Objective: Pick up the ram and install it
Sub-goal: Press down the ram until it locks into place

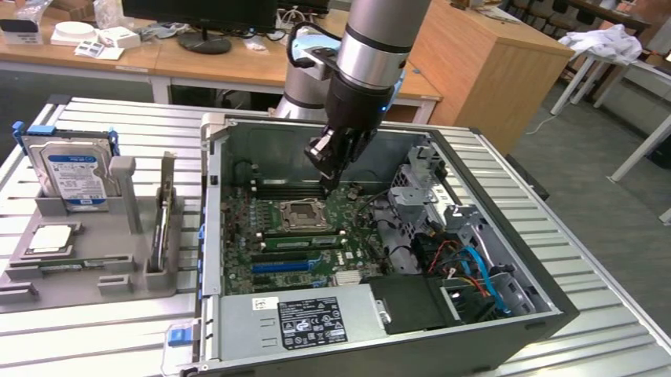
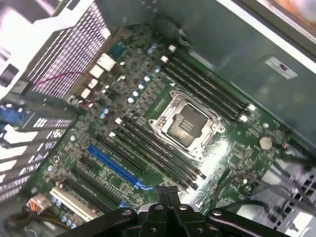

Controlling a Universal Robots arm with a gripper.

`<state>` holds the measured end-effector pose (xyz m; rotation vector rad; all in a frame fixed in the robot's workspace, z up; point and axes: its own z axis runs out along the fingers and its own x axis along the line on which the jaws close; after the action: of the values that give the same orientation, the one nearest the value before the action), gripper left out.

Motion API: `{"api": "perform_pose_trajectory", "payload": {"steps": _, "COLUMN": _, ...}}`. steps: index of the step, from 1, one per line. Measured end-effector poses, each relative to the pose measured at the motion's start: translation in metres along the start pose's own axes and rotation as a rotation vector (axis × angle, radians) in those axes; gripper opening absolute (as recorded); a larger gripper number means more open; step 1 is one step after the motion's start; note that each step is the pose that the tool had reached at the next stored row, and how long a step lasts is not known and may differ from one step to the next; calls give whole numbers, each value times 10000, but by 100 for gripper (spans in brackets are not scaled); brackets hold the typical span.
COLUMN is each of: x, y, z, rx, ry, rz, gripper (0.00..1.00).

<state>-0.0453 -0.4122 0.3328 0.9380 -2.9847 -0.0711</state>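
Hanging shut and empty, the hand [image 1: 328, 182] sits low inside the open computer case [image 1: 213, 236], just above the motherboard [image 1: 273, 228]. The ram [image 1: 165, 216] seems to stand on its edge well away from the hand, in the grey rack [image 1: 126, 182] with a hard drive [image 1: 71, 169]. I think the hand must open wide first and grab the thin stick straight.

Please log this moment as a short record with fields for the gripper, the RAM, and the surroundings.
gripper: gripper shut, holding nothing visible, inside the open computer case above the motherboard
nearest parts: CPU socket and the black memory slots beside it
ram: a green stick lies in a slot by the socket
holder: grey tray at the exterior view's left, hard drive standing upright in it
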Motion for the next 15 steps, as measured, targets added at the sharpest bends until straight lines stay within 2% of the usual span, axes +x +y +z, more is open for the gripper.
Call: {"api": "perform_pose_trajectory", "payload": {"steps": 15, "x": 0, "y": 0, "z": 1, "rx": 19, "ry": -105, "rz": 2452, "gripper": 11}}
